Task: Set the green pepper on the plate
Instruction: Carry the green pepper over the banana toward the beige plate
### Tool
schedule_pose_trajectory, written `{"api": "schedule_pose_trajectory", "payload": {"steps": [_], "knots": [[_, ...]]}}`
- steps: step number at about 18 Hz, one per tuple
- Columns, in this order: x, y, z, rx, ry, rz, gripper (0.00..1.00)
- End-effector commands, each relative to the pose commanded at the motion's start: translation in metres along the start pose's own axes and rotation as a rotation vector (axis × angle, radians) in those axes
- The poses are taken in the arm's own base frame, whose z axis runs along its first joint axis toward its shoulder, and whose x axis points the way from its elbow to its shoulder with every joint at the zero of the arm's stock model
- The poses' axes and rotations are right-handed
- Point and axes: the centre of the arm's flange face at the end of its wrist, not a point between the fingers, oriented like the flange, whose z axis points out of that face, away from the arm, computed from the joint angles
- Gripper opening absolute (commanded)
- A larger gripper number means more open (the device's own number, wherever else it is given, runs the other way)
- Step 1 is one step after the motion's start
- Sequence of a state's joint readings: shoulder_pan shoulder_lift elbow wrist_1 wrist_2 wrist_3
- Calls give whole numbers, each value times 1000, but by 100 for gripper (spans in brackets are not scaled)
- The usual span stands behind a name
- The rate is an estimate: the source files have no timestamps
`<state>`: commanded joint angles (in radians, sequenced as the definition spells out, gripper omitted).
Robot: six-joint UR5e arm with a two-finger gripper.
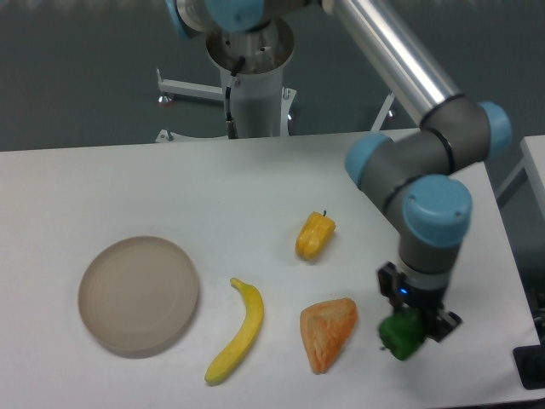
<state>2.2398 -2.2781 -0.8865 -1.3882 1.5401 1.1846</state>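
The green pepper hangs well above the table at the front right, glossy and bright green. My gripper is shut on it from above, fingers partly hiding its top. The beige plate lies at the front left of the table, with nothing on it, far to the left of the gripper. Between them lie the other food items.
An orange-red wedge of food sits right beside the held pepper on its left. A banana lies next to the plate, and a yellow pepper sits mid-table. The table's right edge is close, with a dark object past it.
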Motion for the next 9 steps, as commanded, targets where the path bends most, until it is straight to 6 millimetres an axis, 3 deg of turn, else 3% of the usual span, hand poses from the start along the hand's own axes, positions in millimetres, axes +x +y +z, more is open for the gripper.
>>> {"api": "schedule_pose_trajectory", "payload": {"steps": [5, 9], "knots": [[84, -67, -20, 39, 43, -100, 39], [155, -137, -32, 58, 62, -198, 39]]}}
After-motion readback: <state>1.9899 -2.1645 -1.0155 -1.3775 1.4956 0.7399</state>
